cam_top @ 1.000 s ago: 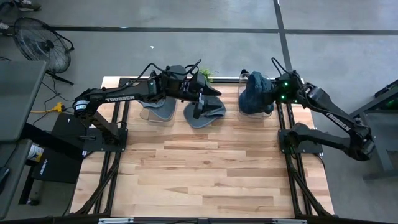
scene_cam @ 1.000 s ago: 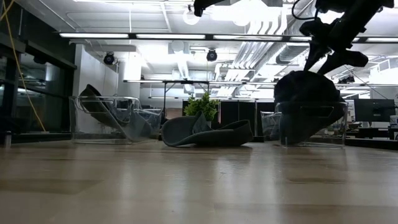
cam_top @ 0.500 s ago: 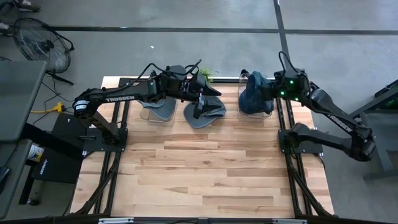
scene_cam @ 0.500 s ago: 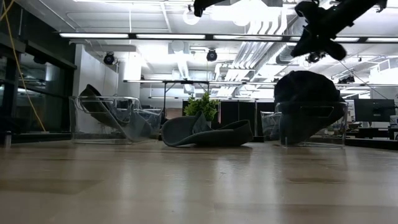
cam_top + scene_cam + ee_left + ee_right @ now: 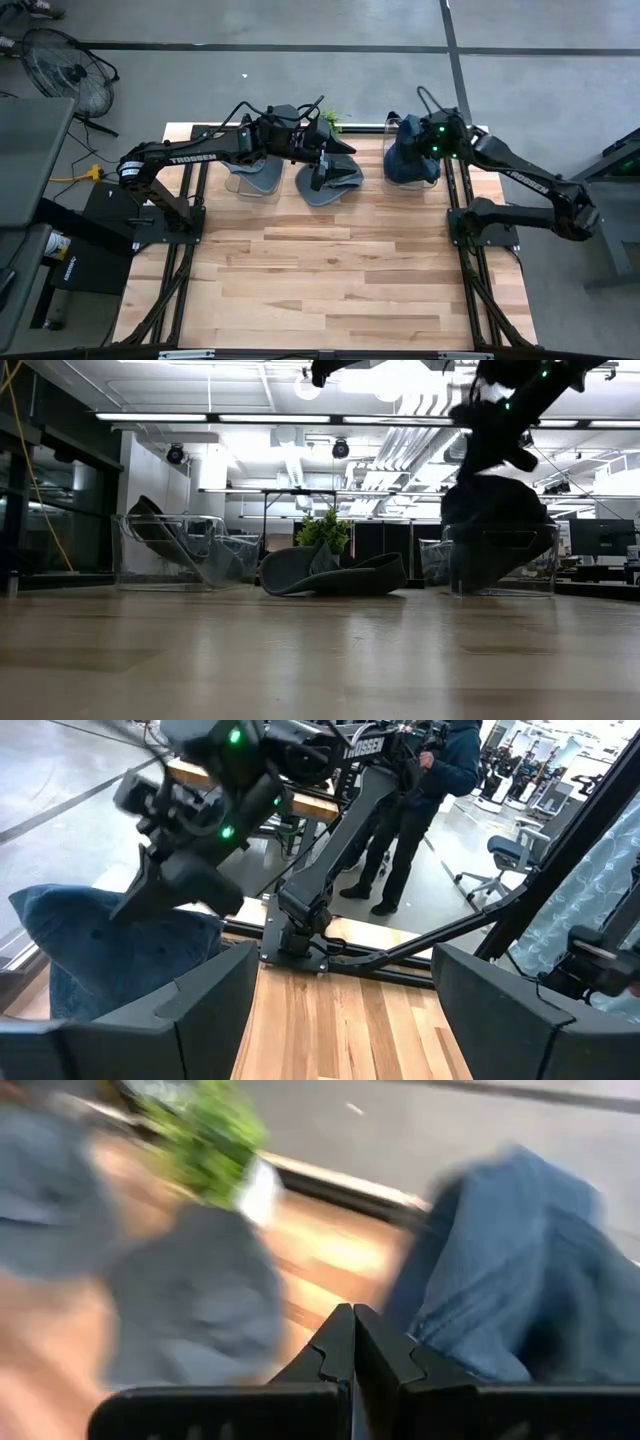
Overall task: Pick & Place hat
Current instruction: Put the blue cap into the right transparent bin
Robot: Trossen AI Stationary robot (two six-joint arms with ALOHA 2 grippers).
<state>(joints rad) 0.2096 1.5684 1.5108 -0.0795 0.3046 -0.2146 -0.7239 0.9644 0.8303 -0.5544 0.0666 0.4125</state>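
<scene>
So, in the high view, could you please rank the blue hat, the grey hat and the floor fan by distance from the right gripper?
1. Blue hat, directly beside the right gripper.
2. Grey hat, mid-table, leftward.
3. Floor fan, off the table, far left.

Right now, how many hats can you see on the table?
3: a blue hat in the right clear bin, a grey hat loose at table centre, another grey one in the left bin. Others may be hidden.

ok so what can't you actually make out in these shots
- Left gripper: in the low view the fingertips are out of frame.
- Gray hat on the table: partly under that gripper in the high view.
- Blue hat: the clear bin blurs its lower part in the low view.
- Green plant: smeared in the right wrist view.
</scene>
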